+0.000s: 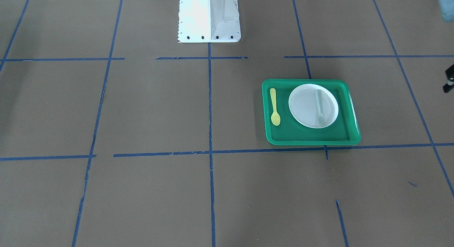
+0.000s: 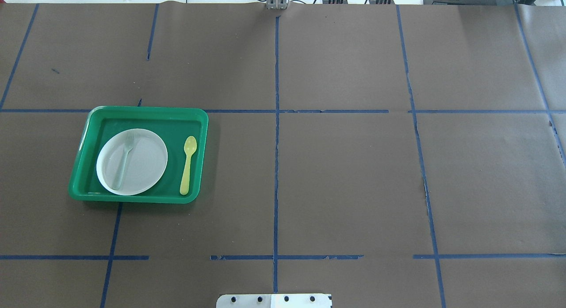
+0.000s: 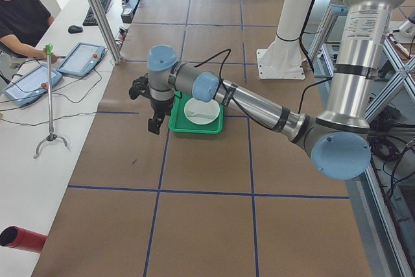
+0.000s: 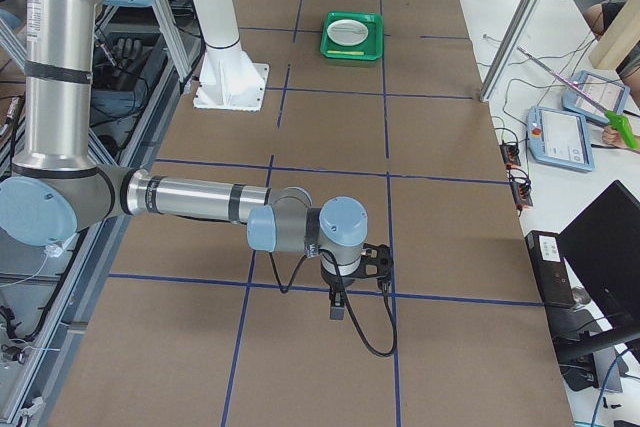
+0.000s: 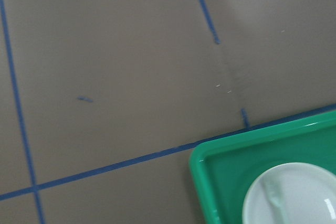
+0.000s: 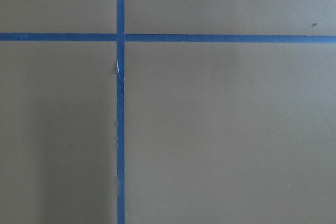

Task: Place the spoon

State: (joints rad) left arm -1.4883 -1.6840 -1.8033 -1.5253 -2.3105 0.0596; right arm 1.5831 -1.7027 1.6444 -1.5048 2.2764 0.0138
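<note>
Left pincer, wide open and empty, hangs beside tray; spoon lies beyond plate from it, so best reach across and grip mid-handle, clear of the rim.

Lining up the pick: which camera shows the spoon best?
Overhead exterior: the spoon lies whole and unobstructed in the green tray, beside the plate. Front-facing shows it too, smaller; side views cannot resolve it; wrist views miss it.

Fork lies on plate in green tray
</note>
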